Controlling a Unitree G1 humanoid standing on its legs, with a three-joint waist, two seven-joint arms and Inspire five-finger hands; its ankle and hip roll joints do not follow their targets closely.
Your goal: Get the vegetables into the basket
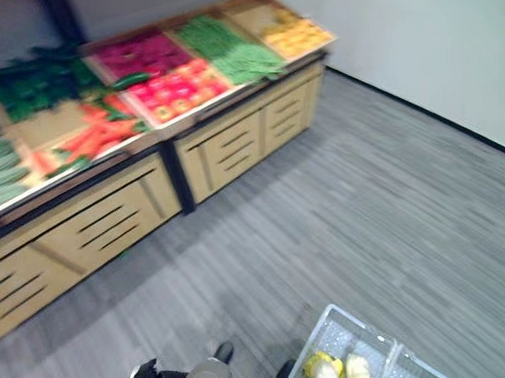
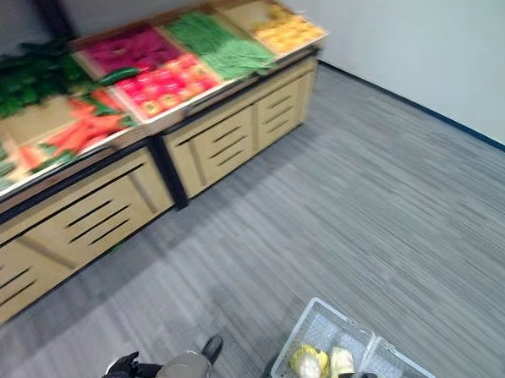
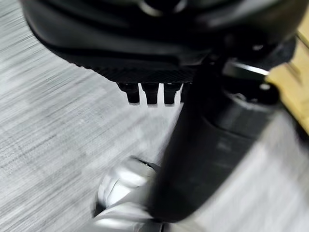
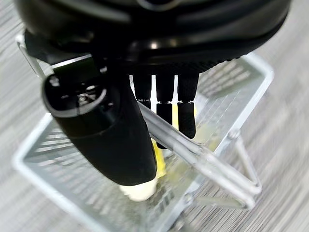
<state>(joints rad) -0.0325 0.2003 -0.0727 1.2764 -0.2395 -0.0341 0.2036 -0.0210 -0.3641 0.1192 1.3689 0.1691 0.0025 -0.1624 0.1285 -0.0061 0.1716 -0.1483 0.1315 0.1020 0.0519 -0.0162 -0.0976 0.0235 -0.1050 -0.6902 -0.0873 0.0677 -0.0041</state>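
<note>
A long produce stand (image 1: 195,152) sits well ahead of you, to the left. Your right robot hand (image 4: 164,96) has its fingers curled round the handle (image 4: 203,157) of the basket (image 1: 338,329) — pale vegetables (image 1: 323,370) lie below it. You're carrying; next, approach the stand. Your left robot hand (image 3: 149,92) holds nothing.

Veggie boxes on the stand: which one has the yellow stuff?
The yellow pile fills the end box nearest the wall, beside the green beans; the other boxes hold red, pink, orange or dark or pale green.

Wooden stand (image 1: 238,146) on grey floor (image 1: 361,220) holds seemingly vegetables (image 1: 177,88).
</note>
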